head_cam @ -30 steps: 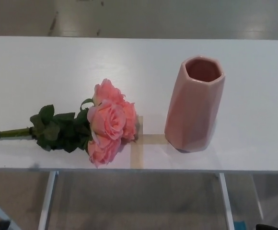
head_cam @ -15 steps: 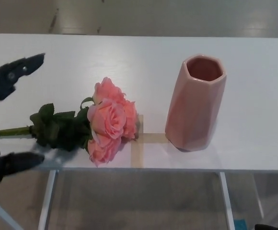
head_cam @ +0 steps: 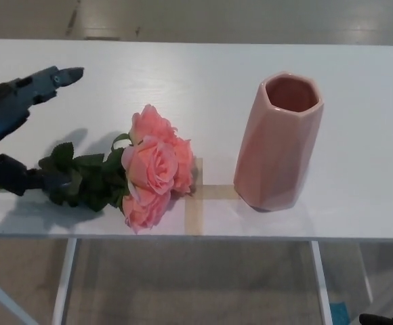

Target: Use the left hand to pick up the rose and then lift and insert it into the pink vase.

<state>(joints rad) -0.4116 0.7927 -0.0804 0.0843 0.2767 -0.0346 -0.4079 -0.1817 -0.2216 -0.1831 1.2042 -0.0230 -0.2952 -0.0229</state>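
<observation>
Pink rose [head_cam: 152, 169]: light, soft blooms; grasp the stiffer green stem, which the released left robot hand [head_cam: 10, 128] straddles.

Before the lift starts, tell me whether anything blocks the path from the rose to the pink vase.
Nothing visible does. The rose lies flat on the white table, blooms pointing toward the pink vase, with only bare tabletop and tape marks between them. The vase stands upright, mouth open and unobstructed. The left hand is open around the stem end.
</observation>
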